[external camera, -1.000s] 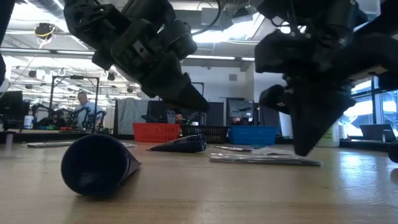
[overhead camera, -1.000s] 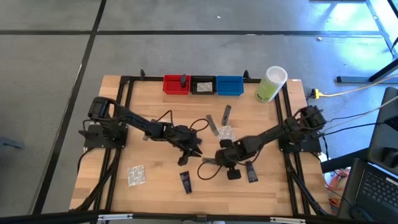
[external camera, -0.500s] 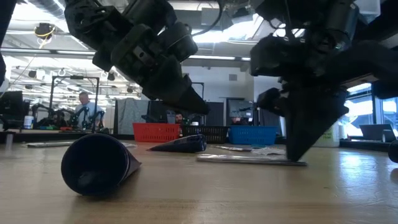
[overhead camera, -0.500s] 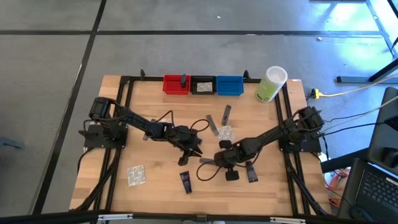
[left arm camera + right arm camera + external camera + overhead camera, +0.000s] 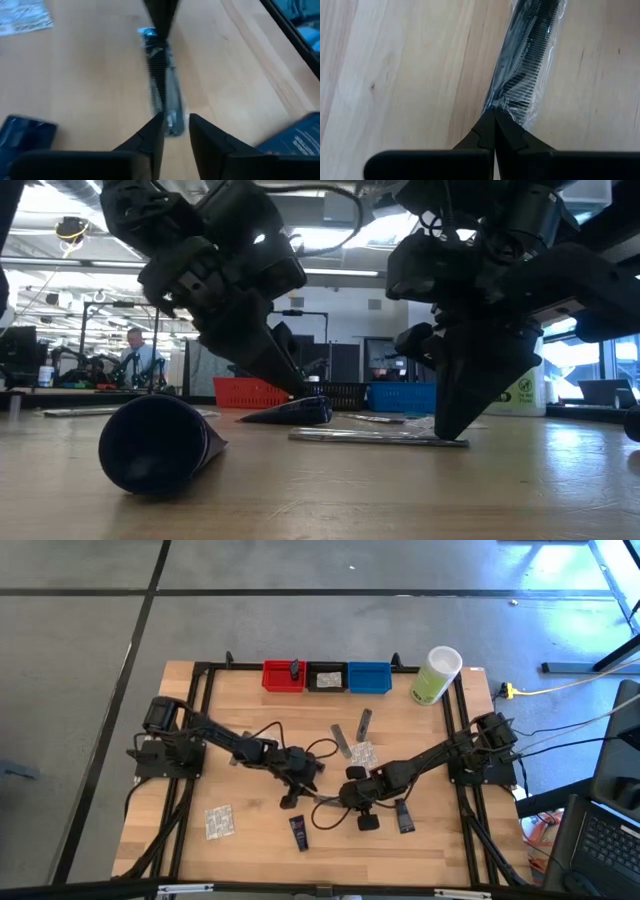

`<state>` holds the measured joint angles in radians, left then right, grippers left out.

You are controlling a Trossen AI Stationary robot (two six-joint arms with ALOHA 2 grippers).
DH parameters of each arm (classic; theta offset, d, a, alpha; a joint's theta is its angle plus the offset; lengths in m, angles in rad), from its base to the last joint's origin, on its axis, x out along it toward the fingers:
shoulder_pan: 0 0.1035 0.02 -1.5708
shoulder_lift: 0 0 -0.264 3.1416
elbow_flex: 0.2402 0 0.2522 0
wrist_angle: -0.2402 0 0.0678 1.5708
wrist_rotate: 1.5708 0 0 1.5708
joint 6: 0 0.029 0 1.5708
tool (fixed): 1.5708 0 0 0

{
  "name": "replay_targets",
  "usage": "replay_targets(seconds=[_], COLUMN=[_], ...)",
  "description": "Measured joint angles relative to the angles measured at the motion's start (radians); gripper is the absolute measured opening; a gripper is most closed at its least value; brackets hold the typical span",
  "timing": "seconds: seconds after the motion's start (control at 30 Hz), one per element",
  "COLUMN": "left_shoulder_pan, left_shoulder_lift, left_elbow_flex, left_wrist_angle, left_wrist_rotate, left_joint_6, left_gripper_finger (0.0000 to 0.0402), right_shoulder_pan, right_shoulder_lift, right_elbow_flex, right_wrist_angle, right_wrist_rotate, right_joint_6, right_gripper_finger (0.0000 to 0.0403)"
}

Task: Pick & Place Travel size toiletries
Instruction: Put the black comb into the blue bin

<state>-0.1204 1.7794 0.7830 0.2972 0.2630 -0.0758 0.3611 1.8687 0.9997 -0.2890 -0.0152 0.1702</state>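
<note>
A slim clear packet with a black comb inside (image 5: 378, 437) lies flat on the wooden table between my two grippers. My right gripper (image 5: 494, 114) is shut, its tips on the packet's end. My left gripper (image 5: 174, 125) stands open by a narrow gap at the packet's other end (image 5: 171, 127), one finger on either side; whether it touches I cannot tell. In the high view the left gripper (image 5: 312, 790) and right gripper (image 5: 345, 798) face each other at mid-table. Dark navy tubes lie nearby (image 5: 298, 832) (image 5: 403, 817). My right gripper bears with its shut fingertips on the end of the packet's clear wrapper (image 5: 512, 107), slanting steeply down from above and in line with the packet's length. The packet lies flat on the table (image 5: 300, 435). Whether film is nipped between the tips I cannot tell.
Red (image 5: 283, 676), black (image 5: 326, 677) and blue (image 5: 369, 677) bins line the far edge, with a tall pale-green container (image 5: 435, 675) at the far right. Grey sachets (image 5: 342, 740) and a clear packet (image 5: 362, 752) lie behind the grippers, another clear packet (image 5: 218, 822) near left.
My right gripper has gone toward the table's left, toward my left gripper, staying shut, and the comb packet has slid flat along the table with it. My left gripper has tipped its fingers down toward the packet's near end.
</note>
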Motion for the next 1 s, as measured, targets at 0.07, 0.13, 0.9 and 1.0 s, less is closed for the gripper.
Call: replay_targets(seconds=[0.07,0.13,0.9,1.0], left_shoulder_pan=[-0.019,-0.039,-0.059,-0.059], left_shoulder_lift=[0.000,0.000,0.146,0.149], left_elbow_flex=[0.000,0.000,0.131,0.132], left_wrist_angle=[0.005,0.014,-0.069,-0.069], left_wrist_rotate=[-0.007,-0.070,-0.094,-0.093], left_joint_6=[0.012,0.008,-0.003,-0.039], left_gripper_finger=[0.0113,0.0139,0.0200,0.0196], right_shoulder_pan=[0.000,0.000,0.002,0.003], right_shoulder_lift=[0.000,0.000,-0.042,-0.038], right_elbow_flex=[0.000,-0.001,-0.010,-0.009], right_wrist_angle=[0.000,0.001,-0.010,-0.005], right_wrist_rotate=[0.000,0.000,0.027,0.029], right_joint_6=[0.001,0.002,0.005,0.005], right_gripper_finger=[0.0000,0.0000,0.0000,0.0000])
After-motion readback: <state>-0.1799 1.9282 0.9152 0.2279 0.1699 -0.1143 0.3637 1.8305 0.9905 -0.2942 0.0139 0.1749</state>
